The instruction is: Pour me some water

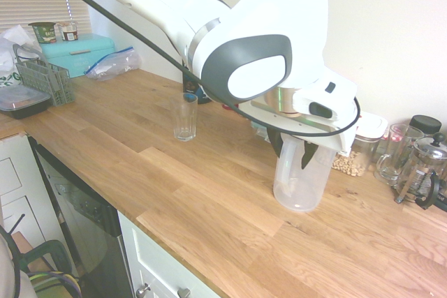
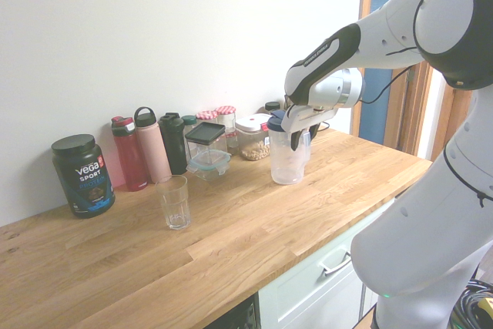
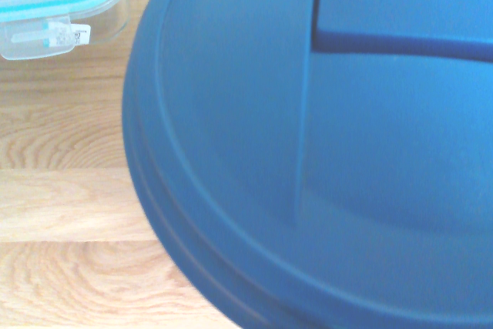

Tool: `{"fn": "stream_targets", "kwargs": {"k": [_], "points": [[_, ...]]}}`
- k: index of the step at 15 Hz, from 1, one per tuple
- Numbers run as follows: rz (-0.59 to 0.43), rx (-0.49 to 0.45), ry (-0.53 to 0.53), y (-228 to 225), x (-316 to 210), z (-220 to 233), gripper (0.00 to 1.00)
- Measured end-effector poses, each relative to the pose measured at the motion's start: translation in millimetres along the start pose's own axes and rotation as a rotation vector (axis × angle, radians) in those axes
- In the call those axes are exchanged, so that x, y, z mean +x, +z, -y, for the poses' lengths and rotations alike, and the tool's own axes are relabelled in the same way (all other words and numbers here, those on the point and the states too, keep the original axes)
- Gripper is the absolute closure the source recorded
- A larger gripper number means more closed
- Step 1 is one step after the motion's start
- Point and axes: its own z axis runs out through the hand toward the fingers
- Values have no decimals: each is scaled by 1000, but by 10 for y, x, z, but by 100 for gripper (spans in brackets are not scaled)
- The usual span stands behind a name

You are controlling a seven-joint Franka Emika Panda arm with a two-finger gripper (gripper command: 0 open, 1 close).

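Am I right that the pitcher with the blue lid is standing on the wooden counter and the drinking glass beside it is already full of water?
Not quite. The glass is empty, as the second exterior view shows. The pitcher does stand on the counter.

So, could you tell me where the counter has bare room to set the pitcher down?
Bare wood lies between the glass and the pitcher, and along the front edge of the counter. Along the wall it is crowded: bottles, jars, containers.
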Motion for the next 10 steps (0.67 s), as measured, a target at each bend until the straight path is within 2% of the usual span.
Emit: {"fn": "stream_targets", "kwargs": {"k": [10], "points": [[3, -1, -15, -64, 72, 19, 100]]}}
